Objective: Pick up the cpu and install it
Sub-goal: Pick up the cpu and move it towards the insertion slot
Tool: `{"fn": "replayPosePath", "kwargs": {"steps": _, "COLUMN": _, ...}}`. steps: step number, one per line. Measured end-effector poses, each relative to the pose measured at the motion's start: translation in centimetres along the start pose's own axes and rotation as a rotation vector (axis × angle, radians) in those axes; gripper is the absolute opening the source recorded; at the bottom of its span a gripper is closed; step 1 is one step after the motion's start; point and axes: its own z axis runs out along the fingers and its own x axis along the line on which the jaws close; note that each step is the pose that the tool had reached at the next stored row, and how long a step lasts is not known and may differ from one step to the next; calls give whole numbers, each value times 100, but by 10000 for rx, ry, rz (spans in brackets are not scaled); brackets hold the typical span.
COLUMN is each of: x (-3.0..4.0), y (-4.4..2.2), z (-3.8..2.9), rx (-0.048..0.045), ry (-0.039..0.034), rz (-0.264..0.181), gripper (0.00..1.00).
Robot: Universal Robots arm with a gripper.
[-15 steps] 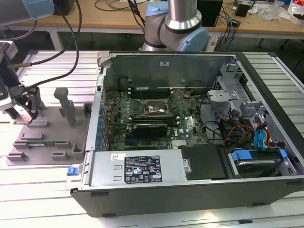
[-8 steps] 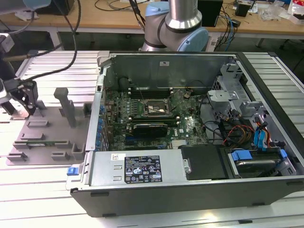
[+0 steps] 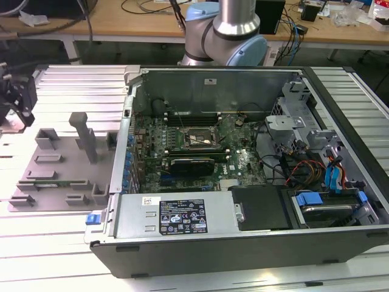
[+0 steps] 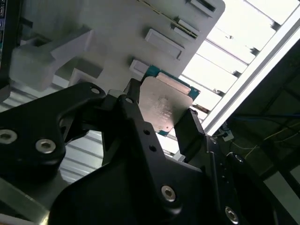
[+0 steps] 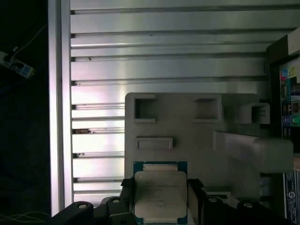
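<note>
Snugly on cpu (image 5: 160,196) edges, end effector (image 5: 160,188)

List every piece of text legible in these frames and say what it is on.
No text can be read.
Print on the black label on the computer case: too small.
Print on the white sticker beside it: too small.
Marking on the cpu, clamped in the gripper: too faint.
</note>
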Motion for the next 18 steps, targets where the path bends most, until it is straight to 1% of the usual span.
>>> {"fn": "replayPosePath", "kwargs": {"steps": 1, "x": -4, "y": 3, "z": -85, "rx": 0, "ry": 1, "rz": 0, "gripper": 55}}
{"fn": "replayPosePath", "kwargs": {"steps": 2, "x": -6, "y": 5, "z": -143, "rx": 0, "ry": 1, "rz": 0, "gripper": 55}}
{"fn": "replayPosePath", "kwargs": {"steps": 5, "x": -11, "y": 9, "z": -246, "rx": 2, "ry": 1, "rz": 0, "gripper": 55}}
{"fn": "replayPosePath", "kwargs": {"steps": 6, "x": -13, "y": 11, "z": -313, "rx": 3, "ry": 1, "rz": 0, "gripper": 55}}
{"fn": "replayPosePath", "kwargs": {"steps": 8, "x": -16, "y": 13, "z": -372, "rx": 5, "ry": 0, "rz": 0, "gripper": 55}}
{"fn": "replayPosePath", "kwargs": {"steps": 9, "x": -17, "y": 15, "z": -412, "rx": 6, "ry": 1, "rz": 0, "gripper": 55}}
{"fn": "replayPosePath", "kwargs": {"steps": 12, "x": -20, "y": 19, "z": -493, "rx": 8, "ry": 0, "rz": 0, "gripper": 55}}
{"fn": "replayPosePath", "kwargs": {"steps": 14, "x": -22, "y": 21, "z": -535, "rx": 10, "ry": 0, "rz": 0, "gripper": 55}}
{"fn": "replayPosePath", "kwargs": {"steps": 18, "x": -22, "y": 21, "z": -538, "rx": 9, "ry": 0, "rz": 0, "gripper": 55}}
